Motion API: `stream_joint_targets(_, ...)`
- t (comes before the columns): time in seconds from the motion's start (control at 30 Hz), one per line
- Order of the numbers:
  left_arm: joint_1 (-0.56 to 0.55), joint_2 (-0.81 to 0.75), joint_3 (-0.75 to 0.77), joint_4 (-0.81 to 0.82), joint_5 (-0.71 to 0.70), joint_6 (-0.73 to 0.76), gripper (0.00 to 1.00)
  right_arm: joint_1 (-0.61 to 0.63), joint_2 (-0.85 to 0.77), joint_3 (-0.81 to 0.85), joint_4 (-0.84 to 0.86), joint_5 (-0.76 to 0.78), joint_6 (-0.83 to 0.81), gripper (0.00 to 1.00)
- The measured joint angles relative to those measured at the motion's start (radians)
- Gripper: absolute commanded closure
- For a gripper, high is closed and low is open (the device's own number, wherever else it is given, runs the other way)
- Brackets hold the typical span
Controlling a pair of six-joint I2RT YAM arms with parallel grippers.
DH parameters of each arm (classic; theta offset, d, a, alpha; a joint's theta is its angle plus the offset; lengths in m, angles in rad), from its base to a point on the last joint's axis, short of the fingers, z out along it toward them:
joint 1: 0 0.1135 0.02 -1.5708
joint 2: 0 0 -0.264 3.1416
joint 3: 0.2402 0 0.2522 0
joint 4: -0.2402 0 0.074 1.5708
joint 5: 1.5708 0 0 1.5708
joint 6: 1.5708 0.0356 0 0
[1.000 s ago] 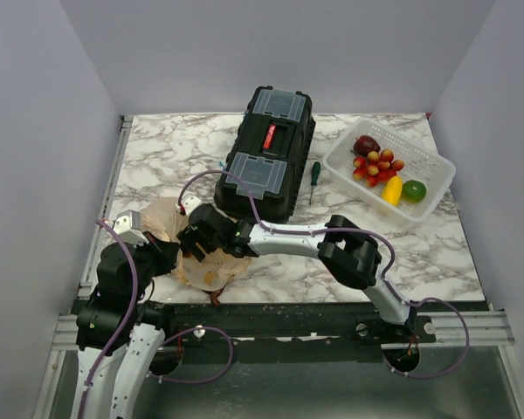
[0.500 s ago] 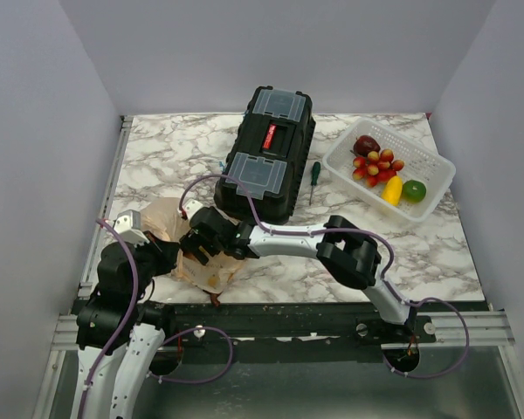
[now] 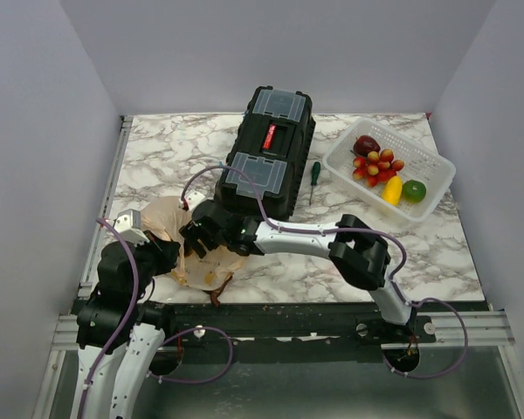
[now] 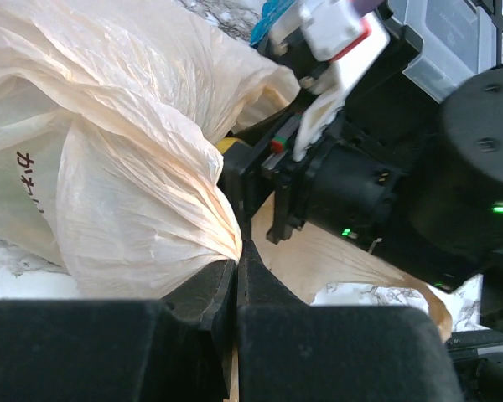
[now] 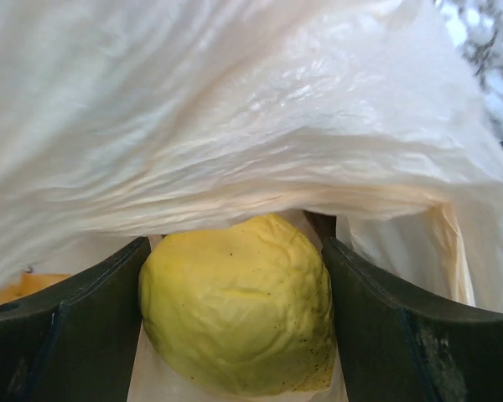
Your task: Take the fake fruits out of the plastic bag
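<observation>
The thin, crinkly, translucent beige-peach plastic bag (image 3: 162,218) is seen lying at the near left corner of the white marbled counter (image 3: 157,148), just in front of the black plastic toolbox (image 3: 266,153). A fold of the bag is pinched between the closed fingers of the left hand (image 4: 236,266). The right hand (image 5: 235,251) is pushed into the bag's mouth. There, under the film, a bumpy yellow plastic fruit (image 5: 239,322) is gripped between its two dark fingers (image 5: 84,335), which are pressed against the fruit's sides.

Well apart, at the far right, a white lattice plastic basket (image 3: 443,179) is filled with four fruits — a dark purple fruit (image 3: 365,144), a red-yellow grape cluster (image 3: 377,164), a smooth yellow fruit (image 3: 392,189) and a round green fruit (image 3: 414,189). A green-handled screwdriver (image 3: 313,181) is laid between toolbox and basket.
</observation>
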Motion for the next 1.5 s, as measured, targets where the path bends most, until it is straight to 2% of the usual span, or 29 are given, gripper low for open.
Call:
stream_joint_targets(0.33,0.000,0.000,0.000,0.000,0.000,0.000,1.00,0.000,-0.091,-0.005,0.058,-0.015,0.060,0.46)
stream_joint_targets(0.53,0.000,0.000,0.000,0.000,0.000,0.000,1.00,-0.007,-0.142,-0.077,0.086,-0.052,0.114,0.52)
stream_joint_targets(0.87,0.000,-0.006,0.000,0.000,0.000,0.000,1.00,-0.076,-0.367,-0.199,0.203,-0.227,0.265,0.59)
stream_joint_targets(1.03,0.000,-0.007,0.000,0.000,0.000,0.000,1.00,-0.142,-0.441,-0.254,0.293,-0.353,0.353,0.59)
stream_joint_targets(1.23,0.000,-0.007,0.000,0.001,0.000,0.000,1.00,-0.185,-0.404,-0.255,0.389,-0.529,0.426,0.55)
stream_joint_targets(1.3,0.000,-0.007,0.000,0.001,0.001,0.000,1.00,-0.182,-0.348,-0.212,0.414,-0.597,0.449,0.51)
stream_joint_targets(1.5,0.000,-0.010,0.000,0.008,0.004,0.000,1.00,-0.180,-0.150,-0.089,0.473,-0.733,0.542,0.50)
